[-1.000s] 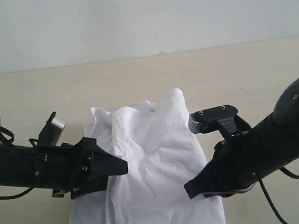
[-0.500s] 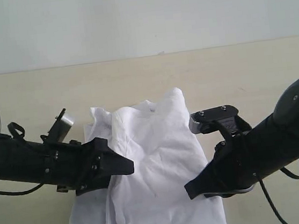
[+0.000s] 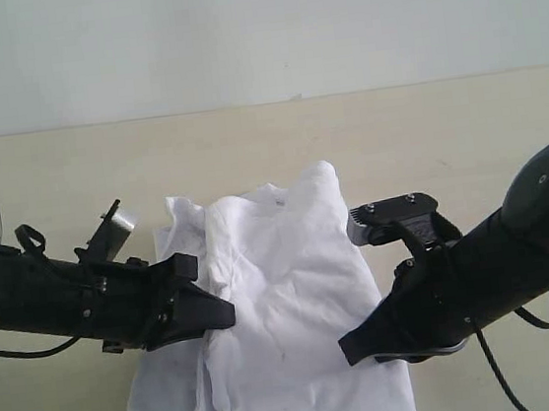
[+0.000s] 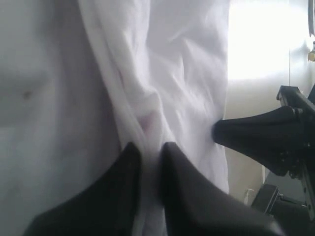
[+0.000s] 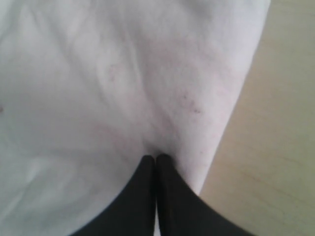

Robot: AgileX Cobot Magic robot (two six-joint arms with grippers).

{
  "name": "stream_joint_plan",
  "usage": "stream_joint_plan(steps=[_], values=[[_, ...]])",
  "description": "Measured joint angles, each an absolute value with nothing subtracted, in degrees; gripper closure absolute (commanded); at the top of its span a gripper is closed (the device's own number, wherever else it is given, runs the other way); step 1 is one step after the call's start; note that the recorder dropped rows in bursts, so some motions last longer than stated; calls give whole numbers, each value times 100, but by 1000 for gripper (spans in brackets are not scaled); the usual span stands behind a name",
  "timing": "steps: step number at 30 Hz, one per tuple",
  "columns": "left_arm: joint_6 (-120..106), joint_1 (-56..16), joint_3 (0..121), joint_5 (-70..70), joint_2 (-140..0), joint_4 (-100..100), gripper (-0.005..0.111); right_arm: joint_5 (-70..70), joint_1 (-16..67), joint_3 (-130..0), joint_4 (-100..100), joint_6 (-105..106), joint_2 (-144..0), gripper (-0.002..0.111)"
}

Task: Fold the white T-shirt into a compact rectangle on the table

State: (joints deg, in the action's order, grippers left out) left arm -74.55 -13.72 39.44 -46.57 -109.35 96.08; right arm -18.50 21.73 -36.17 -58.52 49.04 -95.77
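1. Two end effectors are at the white T-shirt (image 3: 285, 294). It lies plain side up on the desk (image 3: 425, 129) between them, neck end toward the far edge, and its left side is doubled over in uneven layers.
2. The left end effector (image 4: 150, 147) has its jaws nearly together with a raised ridge of cloth between them. That is a pinch on a soft fold, not on a clean hem. We judge it may have caught the top layer only. Lifted that way, the under layer would stay on the desk and the fold would come out skewed.
3. The right end effector (image 5: 156, 157) has its jaws pressed tight together, tips at the shirt near its right edge. Creases run toward the tips, but we cannot tell whether any cloth is actually caught. If none is, that side would lie flat while the left rises, and the shirt would twist.
4. We expect thin cotton in a shallow pinch to slip out partway through a carry, so the flap could drop short of its mark.
5. We also expect an uneven pull to drag the whole shirt across the desk rather than fold it. The bunched left side could then be trapped inside as a lump, and the result would be no compact rectangle.
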Motion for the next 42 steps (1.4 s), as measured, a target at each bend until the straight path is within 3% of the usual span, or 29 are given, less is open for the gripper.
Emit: stream_joint_plan(steps=[2, 19, 42], values=[[-7455, -1372, 3944, -4657, -10935, 9617, 102, -1850, 2173, -3617, -5852, 4904, -9577, 108], [-7564, -1372, 4040, -4674, -10591, 9617, 102, -1772, 2173, -3604, -5938, 4868, -9165, 108], [-6364, -1372, 4049, -3537, -9752, 8203, 102, -1772, 2173, -3604, -5938, 4854, -9160, 108]])
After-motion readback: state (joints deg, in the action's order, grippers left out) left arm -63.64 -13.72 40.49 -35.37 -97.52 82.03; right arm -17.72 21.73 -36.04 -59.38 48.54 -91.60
